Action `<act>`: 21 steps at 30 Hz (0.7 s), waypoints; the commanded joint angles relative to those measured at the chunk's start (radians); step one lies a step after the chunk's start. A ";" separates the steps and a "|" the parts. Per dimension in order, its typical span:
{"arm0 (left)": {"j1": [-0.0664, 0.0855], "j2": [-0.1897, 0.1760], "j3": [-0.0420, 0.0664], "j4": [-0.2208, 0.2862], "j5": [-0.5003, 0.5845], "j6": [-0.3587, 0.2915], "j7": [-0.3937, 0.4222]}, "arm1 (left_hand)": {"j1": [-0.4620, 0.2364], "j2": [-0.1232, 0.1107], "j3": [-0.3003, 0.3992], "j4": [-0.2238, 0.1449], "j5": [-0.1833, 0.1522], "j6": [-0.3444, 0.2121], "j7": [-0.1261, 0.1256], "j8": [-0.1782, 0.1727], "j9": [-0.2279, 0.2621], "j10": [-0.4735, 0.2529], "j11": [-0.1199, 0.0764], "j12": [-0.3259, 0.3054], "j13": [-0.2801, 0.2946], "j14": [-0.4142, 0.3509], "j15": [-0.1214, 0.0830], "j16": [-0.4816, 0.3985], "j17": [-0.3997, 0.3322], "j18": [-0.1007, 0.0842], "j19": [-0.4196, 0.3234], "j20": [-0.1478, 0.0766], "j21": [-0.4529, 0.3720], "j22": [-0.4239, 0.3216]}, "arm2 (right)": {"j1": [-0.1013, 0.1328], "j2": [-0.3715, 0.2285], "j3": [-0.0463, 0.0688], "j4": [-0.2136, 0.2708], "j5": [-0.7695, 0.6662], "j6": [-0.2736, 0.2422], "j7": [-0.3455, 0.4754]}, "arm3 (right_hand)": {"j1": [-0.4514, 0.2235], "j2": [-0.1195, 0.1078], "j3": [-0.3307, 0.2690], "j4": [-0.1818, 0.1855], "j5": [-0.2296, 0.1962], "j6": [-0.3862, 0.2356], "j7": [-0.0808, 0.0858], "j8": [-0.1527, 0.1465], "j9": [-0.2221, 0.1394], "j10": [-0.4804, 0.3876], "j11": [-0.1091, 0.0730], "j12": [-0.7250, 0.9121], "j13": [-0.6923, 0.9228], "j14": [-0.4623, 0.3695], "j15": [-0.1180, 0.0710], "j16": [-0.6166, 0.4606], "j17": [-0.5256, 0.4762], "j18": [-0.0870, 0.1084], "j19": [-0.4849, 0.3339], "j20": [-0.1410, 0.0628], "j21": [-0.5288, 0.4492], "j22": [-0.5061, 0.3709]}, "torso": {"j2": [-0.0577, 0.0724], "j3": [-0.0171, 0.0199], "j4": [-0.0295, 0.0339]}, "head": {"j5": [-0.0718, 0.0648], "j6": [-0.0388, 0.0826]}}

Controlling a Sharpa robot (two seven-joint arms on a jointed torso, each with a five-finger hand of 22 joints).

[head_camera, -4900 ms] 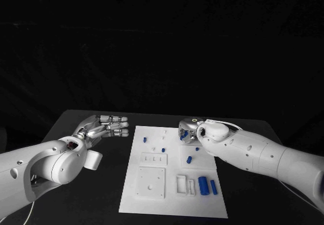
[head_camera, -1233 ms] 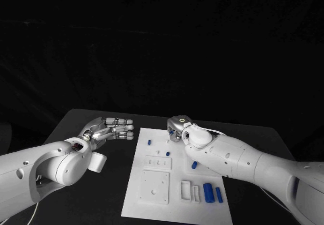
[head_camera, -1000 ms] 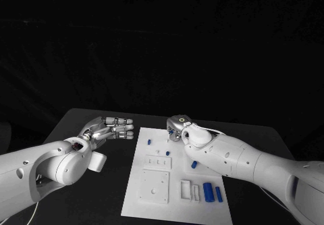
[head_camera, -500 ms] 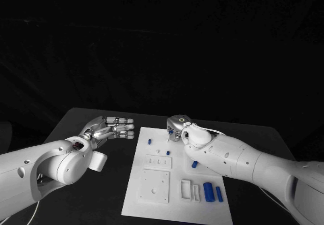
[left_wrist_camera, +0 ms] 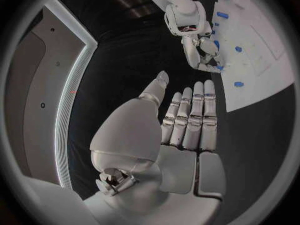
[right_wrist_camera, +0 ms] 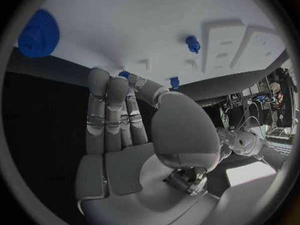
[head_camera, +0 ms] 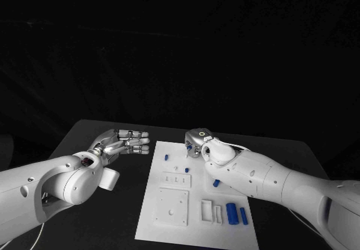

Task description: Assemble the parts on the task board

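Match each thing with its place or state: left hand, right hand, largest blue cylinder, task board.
Things:
1. left hand
2. right hand
3. largest blue cylinder
4. task board

Places or states:
a. lying at the board's near right corner
b. open, fingers apart, off the board's left side
c. fingertips down at the board's far end
d. white, flat between the two arms

Pairs: 1-b, 2-c, 3-a, 4-d
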 commanded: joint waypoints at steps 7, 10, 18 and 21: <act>0.002 0.002 0.001 0.001 -0.004 0.016 0.002 | -0.002 0.006 -0.006 0.000 -0.004 -0.006 0.002 0.002 0.001 -0.007 -0.003 0.003 0.002 -0.007 0.000 -0.004 0.001 0.003 -0.007 0.001 0.002 -0.001 | -0.005 0.002 -0.002 -0.012 0.015 0.042 0.012 | -0.011 -0.021 -0.004 0.006 -0.005 -0.054 0.017 -0.002 -0.006 -0.062 0.020 0.003 0.001 -0.003 0.007 -0.015 -0.001 0.010 0.008 0.007 -0.023 0.004 | 0.001 -0.0005 -0.0015 | 0.001 0.000; 0.003 0.002 0.001 0.001 -0.004 0.016 0.002 | -0.001 0.006 -0.007 0.001 -0.005 -0.006 0.002 0.002 0.001 -0.008 -0.003 0.003 0.001 -0.009 0.001 -0.004 0.001 0.003 -0.008 0.002 0.004 -0.002 | -0.005 0.004 -0.002 -0.017 0.023 0.043 0.018 | -0.013 -0.038 0.002 0.009 -0.005 -0.094 0.024 -0.002 -0.007 -0.097 0.030 0.003 0.001 -0.002 0.013 -0.020 -0.004 0.015 0.011 0.014 -0.031 0.000 | 0.001 -0.0009 -0.0013 | 0.001 0.000; 0.004 0.003 0.001 0.001 -0.004 0.016 0.001 | -0.001 0.006 -0.007 0.001 -0.005 -0.006 0.002 0.002 0.001 -0.008 -0.003 0.003 0.001 -0.009 0.001 -0.004 0.001 0.003 -0.008 0.002 0.004 -0.002 | -0.005 0.005 -0.002 -0.022 0.036 0.040 0.028 | 0.008 -0.056 -0.026 0.020 -0.007 -0.144 0.014 -0.002 -0.008 -0.171 0.045 0.003 0.000 0.000 0.023 -0.029 -0.014 0.026 0.024 0.026 -0.058 -0.010 | 0.001 -0.0016 0.0004 | 0.000 -0.002; 0.004 0.003 0.001 0.001 -0.004 0.016 0.000 | -0.001 0.006 -0.007 0.001 -0.005 -0.006 0.002 0.002 0.001 -0.008 -0.003 0.003 0.001 -0.009 0.001 -0.004 0.001 0.003 -0.008 0.002 0.004 -0.002 | -0.005 0.004 -0.002 -0.021 0.040 0.033 0.031 | 0.009 -0.055 -0.026 0.021 -0.007 -0.143 0.015 -0.001 -0.007 -0.168 0.045 0.003 0.000 0.000 0.023 -0.029 -0.015 0.027 0.025 0.026 -0.060 -0.010 | 0.001 -0.0016 -0.0002 | 0.000 -0.002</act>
